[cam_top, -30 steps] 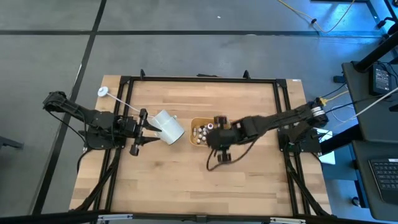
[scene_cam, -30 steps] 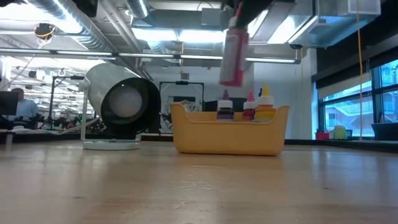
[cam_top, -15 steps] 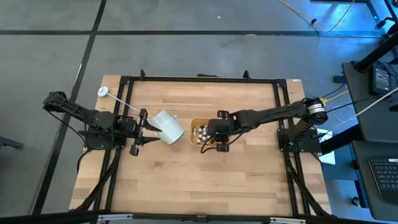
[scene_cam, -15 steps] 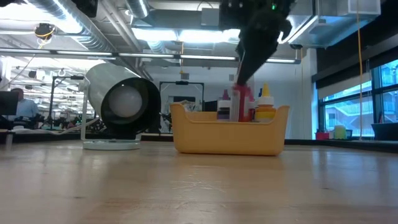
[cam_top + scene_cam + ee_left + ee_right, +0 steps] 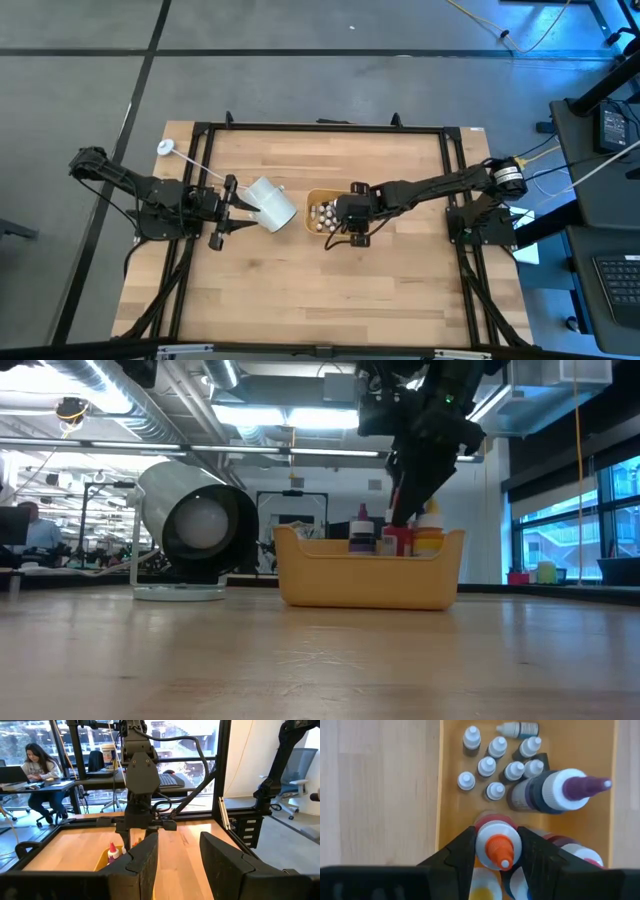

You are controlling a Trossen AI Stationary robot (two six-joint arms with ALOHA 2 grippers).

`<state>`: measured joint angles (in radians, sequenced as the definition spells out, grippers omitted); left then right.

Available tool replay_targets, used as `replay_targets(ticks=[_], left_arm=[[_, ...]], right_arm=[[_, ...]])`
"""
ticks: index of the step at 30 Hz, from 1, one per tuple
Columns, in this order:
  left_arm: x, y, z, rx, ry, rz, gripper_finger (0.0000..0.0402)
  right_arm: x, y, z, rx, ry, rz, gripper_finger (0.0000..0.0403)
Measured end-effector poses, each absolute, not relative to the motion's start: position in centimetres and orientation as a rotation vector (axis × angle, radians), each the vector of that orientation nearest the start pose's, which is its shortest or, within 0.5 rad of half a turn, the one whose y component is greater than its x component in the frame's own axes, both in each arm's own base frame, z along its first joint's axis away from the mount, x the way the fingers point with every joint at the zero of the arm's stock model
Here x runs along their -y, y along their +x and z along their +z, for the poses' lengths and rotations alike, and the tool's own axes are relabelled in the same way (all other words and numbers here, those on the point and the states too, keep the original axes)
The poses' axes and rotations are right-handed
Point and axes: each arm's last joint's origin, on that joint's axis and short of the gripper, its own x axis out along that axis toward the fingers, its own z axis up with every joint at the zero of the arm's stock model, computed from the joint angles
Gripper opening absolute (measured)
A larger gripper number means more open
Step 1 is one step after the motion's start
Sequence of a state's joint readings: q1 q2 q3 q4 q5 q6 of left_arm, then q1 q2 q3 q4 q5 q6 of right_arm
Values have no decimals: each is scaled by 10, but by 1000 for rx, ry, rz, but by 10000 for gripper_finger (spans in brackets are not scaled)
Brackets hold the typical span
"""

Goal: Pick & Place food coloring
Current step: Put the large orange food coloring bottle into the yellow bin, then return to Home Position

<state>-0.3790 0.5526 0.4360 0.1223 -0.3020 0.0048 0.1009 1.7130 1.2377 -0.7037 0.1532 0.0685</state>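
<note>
The yellow-orange tray (image 5: 310, 196) (image 5: 365, 582) sits mid-table and holds several food coloring bottles: tiny white-capped ones (image 5: 487, 766), a larger purple one (image 5: 555, 792), and a yellow one (image 5: 427, 532). My right gripper (image 5: 342, 222) (image 5: 496, 839) hangs over the tray's near part, shut on a red bottle with an orange tip (image 5: 499, 849) (image 5: 397, 540). A large white lamp stands left of the tray. My left gripper (image 5: 228, 210) (image 5: 177, 862) is open just left of the lamp. My right gripper pinches the red bottle between its two fingers (image 5: 465, 852) at the white shoulder (image 5: 487, 836) below the orange tip. It comes from above, pointing down. The bottle stands upright, lowered among the others in the tray. My left gripper: whether it touches the lamp cannot be told.
Black frame rails (image 5: 200, 128) border the wooden table. A small white round piece on a cord (image 5: 165, 148) lies at the far left corner. A wide bare stretch of tabletop (image 5: 320, 290) lies on the near side. A person sits at a desk (image 5: 37, 762) beyond the table.
My right gripper has moved from the tray's near side toward the far edge and down. It has carried the red bottle from high above the tray into the tray among the other bottles. The left arm and the lamp have kept still.
</note>
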Motion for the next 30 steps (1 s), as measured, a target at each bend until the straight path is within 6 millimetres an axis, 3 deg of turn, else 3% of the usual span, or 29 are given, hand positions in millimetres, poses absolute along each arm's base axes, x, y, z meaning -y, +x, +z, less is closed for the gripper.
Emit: replay_targets(ticks=[20, 25, 30], left_arm=[[44, 134, 274, 6, 3, -77, 141], [44, 134, 274, 6, 3, -77, 141], [44, 134, 274, 6, 2, -76, 141]], right_arm=[[-30, 339, 221, -1164, -119, -83, 149], [-30, 342, 239, -1173, -139, -70, 152], [-31, 342, 271, -1180, -113, -86, 153]])
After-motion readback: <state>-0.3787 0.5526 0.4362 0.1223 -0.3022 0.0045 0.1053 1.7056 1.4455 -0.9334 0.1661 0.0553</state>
